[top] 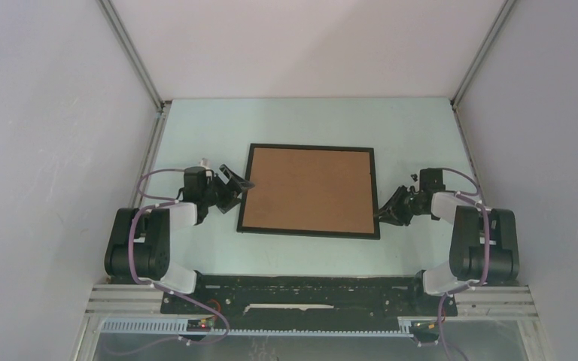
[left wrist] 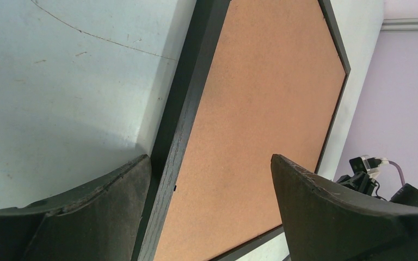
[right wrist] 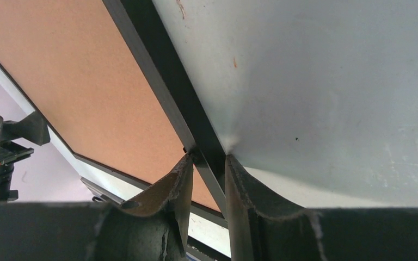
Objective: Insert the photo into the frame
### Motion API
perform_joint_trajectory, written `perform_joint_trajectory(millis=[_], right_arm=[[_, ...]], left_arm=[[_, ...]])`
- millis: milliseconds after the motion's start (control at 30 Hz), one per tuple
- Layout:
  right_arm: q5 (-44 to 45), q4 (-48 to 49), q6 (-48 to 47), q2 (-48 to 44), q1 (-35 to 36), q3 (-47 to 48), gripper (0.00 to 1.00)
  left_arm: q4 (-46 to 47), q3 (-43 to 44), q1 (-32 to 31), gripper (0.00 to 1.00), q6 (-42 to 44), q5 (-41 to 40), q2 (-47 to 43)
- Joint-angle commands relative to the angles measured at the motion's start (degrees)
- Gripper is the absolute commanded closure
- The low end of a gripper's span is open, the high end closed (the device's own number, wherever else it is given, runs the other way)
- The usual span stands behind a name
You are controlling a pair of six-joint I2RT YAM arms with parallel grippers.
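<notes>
The right claw (right wrist: pixel 209 160) is clamped on the frame (right wrist: pixel 160 65): its two fingers pinch the thin black rail on the frame's right side, one fingertip on the inner side against the brown board (top: pixel 306 188), the other on the outer side over the bare desk (top: pixel 308 120). The grip sits on the near half of that rail, close to the frame's near right corner. The left claw (left wrist: pixel 209 160) stands wide apart and straddles the frame's left rail at about its middle, one finger just outside the rail above the desk, the other above the board; whether either finger touches cannot be told. The frame lies flat in the middle of the desk, its long sides roughly parallel to the near edge, and the plain brown board fills it from rail to rail. Around it the pale green desk top shows a thin curved scratch (left wrist: pixel 103 38) beside the left rail and a small orange speck (right wrist: pixel 234 63) beside the right rail. Pale lilac walls (top: pixel 45 150) close in the desk on the left, right and far sides. Purple cables (top: pixel 150 180) loop along both arms, well away from the frame.
</notes>
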Motion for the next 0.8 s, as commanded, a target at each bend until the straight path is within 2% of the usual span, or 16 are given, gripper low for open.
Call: perform_joint_trajectory(millis=[0,267,367,700,767], right_arm=[[-0.8,2.2,-1.6,1.8,0.9,1.6,0.64],[-0.2,0.9,-2.5,4.0,1.6,4.6,0.65],[0.6,-3.0,-4.8,6.4,2.8,8.1,0.65],[6.6,-12.3,-6.4,12.8,11.5,16.4,0.66],[10.0,-14.9,-7.0,14.5,13.8,19.2,0.66]], left_arm=[[-2.2,-0.5,-0.8,0.10,-0.5,1.7,0.3],[-2.0,-0.6,-0.8,0.09,-0.4,1.9,0.2],[-1.9,-0.4,-0.7,0.09,-0.4,2.1,0.5],[-1.4,-0.2,-0.8,0.09,-0.4,3.0,1.1],[-1.4,-0.2,-0.7,0.10,-0.4,3.2,1.3]])
